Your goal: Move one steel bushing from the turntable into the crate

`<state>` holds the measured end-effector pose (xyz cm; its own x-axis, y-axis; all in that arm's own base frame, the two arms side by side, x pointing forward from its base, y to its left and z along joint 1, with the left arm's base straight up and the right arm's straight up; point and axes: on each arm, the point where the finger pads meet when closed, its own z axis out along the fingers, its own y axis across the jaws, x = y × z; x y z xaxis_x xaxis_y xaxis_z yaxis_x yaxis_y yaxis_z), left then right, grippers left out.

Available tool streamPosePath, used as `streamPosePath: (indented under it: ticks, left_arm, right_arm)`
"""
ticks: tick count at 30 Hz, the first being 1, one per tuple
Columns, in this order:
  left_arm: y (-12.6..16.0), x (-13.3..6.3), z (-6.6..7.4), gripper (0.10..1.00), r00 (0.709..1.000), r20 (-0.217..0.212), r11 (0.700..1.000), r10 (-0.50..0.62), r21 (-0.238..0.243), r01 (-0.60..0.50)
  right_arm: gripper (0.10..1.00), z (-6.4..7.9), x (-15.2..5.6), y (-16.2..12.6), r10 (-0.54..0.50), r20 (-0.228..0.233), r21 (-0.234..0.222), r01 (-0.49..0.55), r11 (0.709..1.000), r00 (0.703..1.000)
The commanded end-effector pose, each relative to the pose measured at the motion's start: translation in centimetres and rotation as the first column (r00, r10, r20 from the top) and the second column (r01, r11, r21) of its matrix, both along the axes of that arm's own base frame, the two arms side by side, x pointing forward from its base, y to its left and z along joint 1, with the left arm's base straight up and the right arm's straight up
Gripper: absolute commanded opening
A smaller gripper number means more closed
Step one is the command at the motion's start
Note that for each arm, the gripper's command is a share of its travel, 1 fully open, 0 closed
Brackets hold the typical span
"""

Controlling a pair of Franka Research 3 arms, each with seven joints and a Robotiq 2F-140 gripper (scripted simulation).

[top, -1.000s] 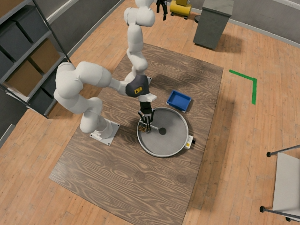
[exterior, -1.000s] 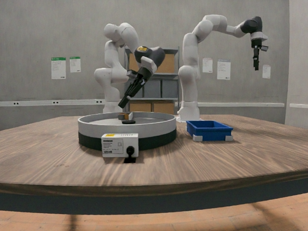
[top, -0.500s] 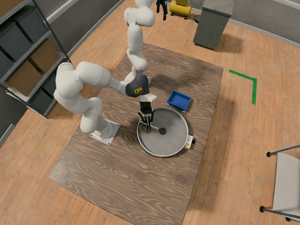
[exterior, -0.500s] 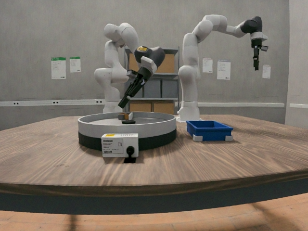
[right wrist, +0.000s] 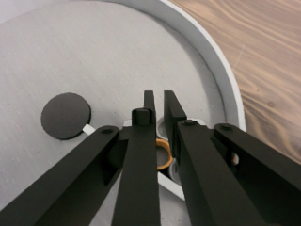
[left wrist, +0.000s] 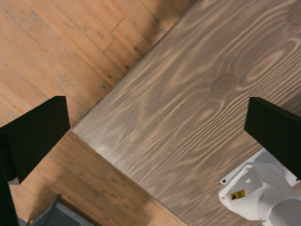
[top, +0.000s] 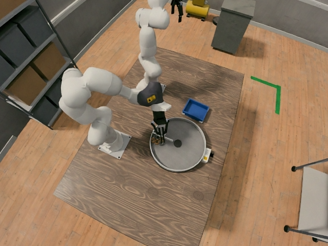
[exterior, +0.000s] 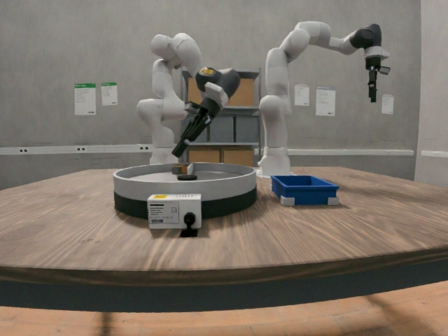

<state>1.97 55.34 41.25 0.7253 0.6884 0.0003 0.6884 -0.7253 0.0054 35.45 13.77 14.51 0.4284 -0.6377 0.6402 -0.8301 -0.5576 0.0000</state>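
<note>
One grey steel ring-shaped bushing (top: 161, 144) (right wrist: 161, 132) awaits pickup on the round grey turntable (top: 205, 140) (exterior: 231, 186) (right wrist: 221, 56); the right hand (top: 161, 139) (exterior: 176, 153) (right wrist: 158, 104), clenched on nothing above, should open, descend and grip before approaching the blue rectangular crate (top: 196, 109) (exterior: 307, 197).

Both arms, right (top: 75, 92) (exterior: 162, 108) and left (top: 147, 39) (exterior: 276, 79), have rounded glossy-white links and dark grey wrist housings. Yellow label with black print on the right one's housing. Grippers black, multi-link fingers; pale base plates (top: 125, 145) (left wrist: 236, 173), dark bolts at the corners.
</note>
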Motion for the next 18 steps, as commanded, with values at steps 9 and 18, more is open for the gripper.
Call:
streamPosePath:
  ticks: [9,18]
  left_arm:
    - [0.1,-0.1,0.0,1.000,1.000,-0.004,1.000,-0.007,0.004,0.007]
    - [0.1,-0.1,0.0,1.000,1.000,-0.004,1.000,-0.007,0.004,0.007]
  right_arm:
    - [0.158,-2.2,0.0,-0.2,-0.006,0.004,0.000,0.006,1.000,1.000]
    - [0.158,-2.2,0.0,-0.2,-0.006,0.004,0.000,0.006,1.000,1.000]
